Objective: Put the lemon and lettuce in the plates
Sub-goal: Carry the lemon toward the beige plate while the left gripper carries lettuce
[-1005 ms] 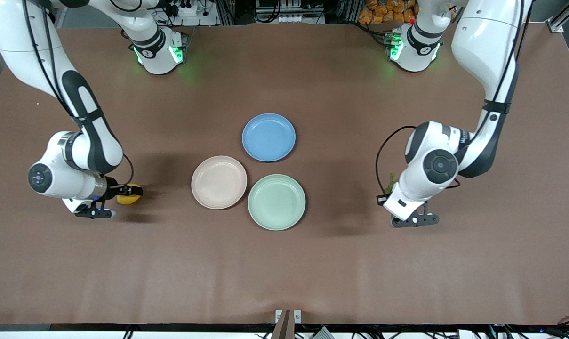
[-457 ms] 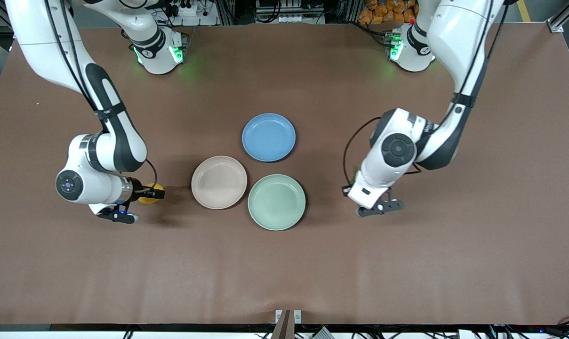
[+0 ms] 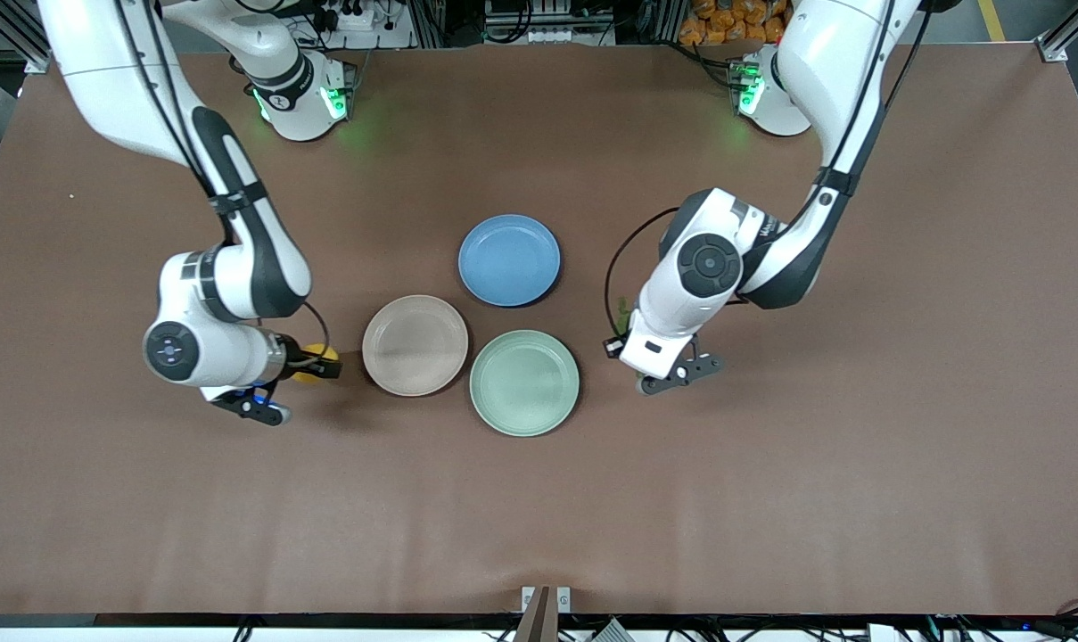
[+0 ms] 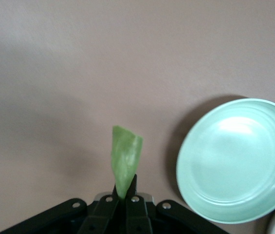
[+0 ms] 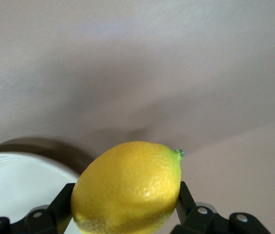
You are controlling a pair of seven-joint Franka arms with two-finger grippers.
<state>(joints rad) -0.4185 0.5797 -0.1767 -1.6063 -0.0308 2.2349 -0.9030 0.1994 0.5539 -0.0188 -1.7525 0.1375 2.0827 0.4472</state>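
A robotics lab: two bench-mounted arms over a brown table [image 3: 539, 517], cable-crowded racks [image 3: 539, 18] alongside.

A brown-covered table [image 3: 539, 499] fills the scene, with cluttered equipment racks [image 3: 539, 18] along its edge.

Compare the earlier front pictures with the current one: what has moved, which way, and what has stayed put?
Both arms have carried their loads inward toward the plates. The right end effector, shut on the lemon, is now beside the beige-pink plate. The left end effector, shut on the lettuce, has come close to the mint green plate. Nothing was released. All three plates, including the blue plate, stayed put and empty.
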